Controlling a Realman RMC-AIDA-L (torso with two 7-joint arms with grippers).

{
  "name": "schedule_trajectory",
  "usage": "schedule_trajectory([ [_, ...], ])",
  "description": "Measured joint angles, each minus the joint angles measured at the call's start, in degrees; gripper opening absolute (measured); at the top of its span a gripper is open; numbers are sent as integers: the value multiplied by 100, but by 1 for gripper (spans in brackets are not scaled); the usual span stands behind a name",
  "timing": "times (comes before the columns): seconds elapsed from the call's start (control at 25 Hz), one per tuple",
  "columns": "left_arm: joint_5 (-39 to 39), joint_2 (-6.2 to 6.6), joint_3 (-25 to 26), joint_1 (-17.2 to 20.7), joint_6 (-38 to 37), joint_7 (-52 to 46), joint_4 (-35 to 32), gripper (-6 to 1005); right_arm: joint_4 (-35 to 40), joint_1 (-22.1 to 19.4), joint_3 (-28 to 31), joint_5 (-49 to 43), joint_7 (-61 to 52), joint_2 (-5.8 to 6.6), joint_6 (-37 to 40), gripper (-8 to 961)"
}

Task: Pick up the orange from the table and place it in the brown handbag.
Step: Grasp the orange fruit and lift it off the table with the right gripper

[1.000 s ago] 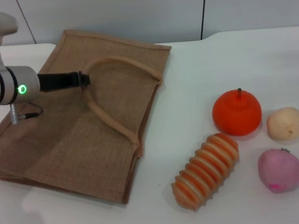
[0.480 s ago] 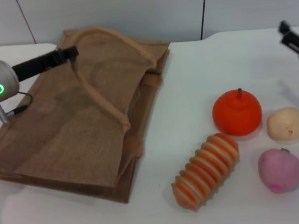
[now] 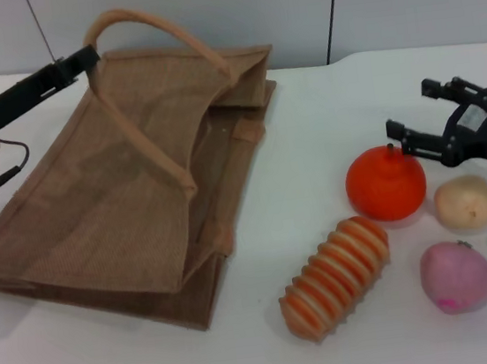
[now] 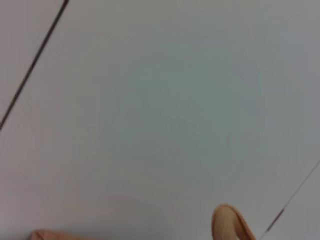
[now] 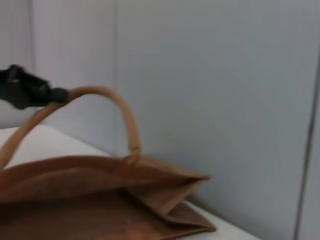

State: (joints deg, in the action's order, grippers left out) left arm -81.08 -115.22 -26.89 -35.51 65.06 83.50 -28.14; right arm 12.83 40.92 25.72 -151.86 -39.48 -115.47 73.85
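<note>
Orange (image 3: pixel 385 184) sits on the table (image 3: pixel 325 119), right pincer (image 3: pixel 409 117) spread open just above it, gripping nothing. Left pincer (image 3: pixel 86 57) is clamped on the brown handbag (image 3: pixel 120 188) handle, lifting it.

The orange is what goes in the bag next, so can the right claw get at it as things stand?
Probably yes: the right claw is open just above the orange, with nothing between them; the peach-coloured fruit sits close beside it.

ribbed oblong item (image 3: pixel 336 275), peach fruit (image 3: pixel 465 202), pink fruit (image 3: pixel 455 276)

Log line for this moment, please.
left gripper: shut on upper handle, holding tan-brown woven jute handbag open | right gripper: open, beside round red-orange orange | orange: on white table, ungrasped
</note>
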Motion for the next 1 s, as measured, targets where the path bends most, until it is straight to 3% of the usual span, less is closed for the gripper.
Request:
schedule_trajectory([
  [0.2, -357, 0, 0, 116, 207, 208, 12, 119, 167, 52, -432, -219, -293, -1, 313, 829],
  [0.52, -727, 22, 0, 154, 752, 413, 126, 119, 230, 245, -1226, -263, -712, -22, 148, 824],
  [1.0, -1200, 93, 27, 300, 1706, 411, 133, 120, 180, 321, -1532, -318, -856, -32, -244, 818],
])
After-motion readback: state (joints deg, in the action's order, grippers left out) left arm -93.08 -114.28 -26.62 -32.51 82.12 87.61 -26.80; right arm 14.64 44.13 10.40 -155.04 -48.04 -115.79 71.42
